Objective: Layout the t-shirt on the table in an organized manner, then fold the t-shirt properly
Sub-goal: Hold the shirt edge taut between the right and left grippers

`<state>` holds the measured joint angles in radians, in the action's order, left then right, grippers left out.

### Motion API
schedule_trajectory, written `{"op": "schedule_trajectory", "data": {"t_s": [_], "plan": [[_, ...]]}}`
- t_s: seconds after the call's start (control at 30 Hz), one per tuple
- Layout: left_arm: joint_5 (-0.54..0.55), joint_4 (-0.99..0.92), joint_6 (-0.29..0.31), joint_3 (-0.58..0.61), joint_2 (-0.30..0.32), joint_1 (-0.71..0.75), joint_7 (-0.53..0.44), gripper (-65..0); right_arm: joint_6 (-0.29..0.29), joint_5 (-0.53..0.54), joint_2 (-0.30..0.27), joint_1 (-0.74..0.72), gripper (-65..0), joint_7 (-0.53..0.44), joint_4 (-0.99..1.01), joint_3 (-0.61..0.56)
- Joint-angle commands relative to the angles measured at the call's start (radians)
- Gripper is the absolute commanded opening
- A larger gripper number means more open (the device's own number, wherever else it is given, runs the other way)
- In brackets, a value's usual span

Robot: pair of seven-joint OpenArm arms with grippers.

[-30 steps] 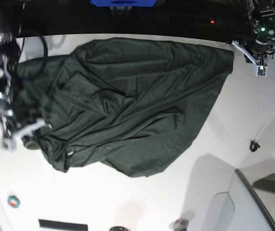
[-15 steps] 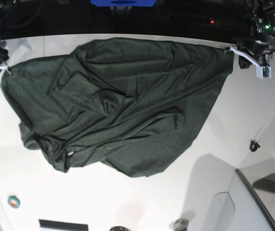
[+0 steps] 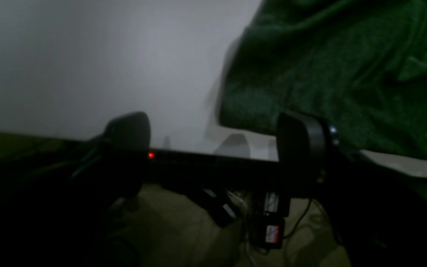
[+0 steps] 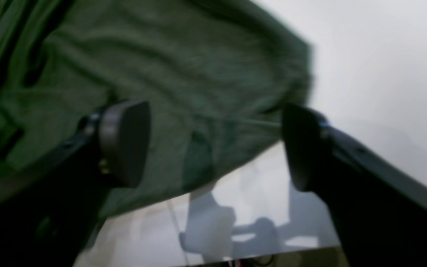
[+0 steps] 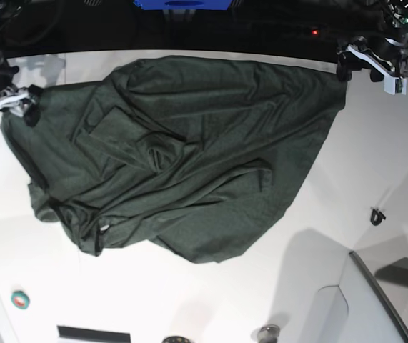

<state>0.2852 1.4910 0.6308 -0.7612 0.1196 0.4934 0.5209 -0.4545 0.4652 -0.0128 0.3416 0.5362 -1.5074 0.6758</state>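
The dark green t-shirt (image 5: 182, 157) lies spread and wrinkled across the white table (image 5: 361, 171), bunched along its near-left side. My right gripper (image 5: 11, 100) hangs open at the shirt's far-left corner. In the right wrist view its fingers (image 4: 124, 141) stand wide apart above the t-shirt (image 4: 161, 66), with nothing between them. My left gripper (image 5: 361, 63) is open at the shirt's far-right corner by the table's far edge. In the left wrist view the left gripper (image 3: 213, 141) holds nothing, and the t-shirt (image 3: 347, 66) corner lies just past the right finger.
A small green tape roll (image 5: 20, 299) sits near the front left. A black clip (image 5: 377, 215) lies at the right, with a grey bin (image 5: 375, 300) at the front right. The table's far edge (image 5: 261, 57) runs just behind the shirt.
Both grippers have opened at the shirt's far corners. The right arm had moved from the near-left side up to the far left.
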Motion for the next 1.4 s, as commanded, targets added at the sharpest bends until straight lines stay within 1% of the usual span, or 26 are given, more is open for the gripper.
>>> {"op": "schedule_trajectory", "data": {"t_s": [0.0, 0.1, 0.23, 0.37, 0.63, 0.9, 0.93, 1.07, 1.1, 1.13, 1.17, 1.2, 1.33, 1.37], "plan": [[0.009, 0.015, 0.01, -0.016, 0.002, 0.006, -0.014, -15.3, -0.023, 0.008, -0.009, 0.001, -12.0, -0.015, 0.0, 0.006], [0.009, 0.015, 0.013, -0.007, -0.021, 0.006, -0.014, -18.9, -0.063, 0.008, -0.009, 0.0, -16.8, -0.015, 0.035, 0.006], [0.009, 0.012, 0.013, -0.008, -0.047, -0.019, -0.014, -19.3, -0.082, 0.008, -0.009, -0.002, -22.1, -0.014, 0.044, 0.038], [0.007, 0.012, 0.013, -0.004, -0.047, -0.045, -0.014, -19.3, -0.083, 0.008, -0.009, -0.002, -22.2, -0.014, 0.044, 0.04], [0.006, -0.122, 0.013, -0.005, -0.041, -0.092, -0.012, -19.3, -0.083, 0.008, -0.009, 0.004, -22.1, -0.015, 0.044, 0.04], [0.007, -0.177, 0.014, -0.002, -0.045, -0.123, -0.011, -19.4, -0.082, 0.008, -0.009, 0.003, -22.2, -0.018, 0.044, 0.04], [0.007, -0.177, 0.014, 0.01, -0.047, -0.123, -0.009, -19.4, -0.079, 0.008, -0.011, 0.001, -22.2, -0.018, 0.044, 0.052], [0.007, -0.18, 0.014, 0.075, -0.047, -0.12, -0.009, -19.6, -0.082, 0.008, 0.001, -0.037, -21.8, -0.015, 0.057, 0.177], [0.007, -0.18, 0.014, 0.082, -0.048, -0.12, -0.009, -20.6, -0.082, 0.008, 0.003, -0.049, -21.8, -0.015, 0.07, 0.206], [0.007, -0.18, 0.014, 0.085, -0.048, -0.12, -0.009, -22.7, -0.082, 0.008, 0.003, -0.066, -21.8, -0.014, 0.083, 0.227], [0.007, -0.18, 0.014, 0.087, -0.05, -0.12, -0.009, -26.2, -0.083, 0.007, 0.003, -0.078, -22.1, -0.012, 0.1, 0.246], [0.007, -0.18, 0.014, 0.082, -0.054, -0.121, -0.009, -31.3, -0.083, 0.007, 0.0, -0.088, -22.1, -0.012, 0.117, 0.258], [0.007, -0.178, 0.01, 0.079, -0.054, -0.121, -0.011, -59.9, -0.083, 0.005, -0.003, -0.105, -22.2, -0.012, 0.172, 0.264], [0.007, -0.178, 0.01, 0.079, -0.054, -0.121, -0.011, -65.0, -0.085, 0.005, -0.003, -0.109, -22.2, -0.012, 0.184, 0.262]]}}
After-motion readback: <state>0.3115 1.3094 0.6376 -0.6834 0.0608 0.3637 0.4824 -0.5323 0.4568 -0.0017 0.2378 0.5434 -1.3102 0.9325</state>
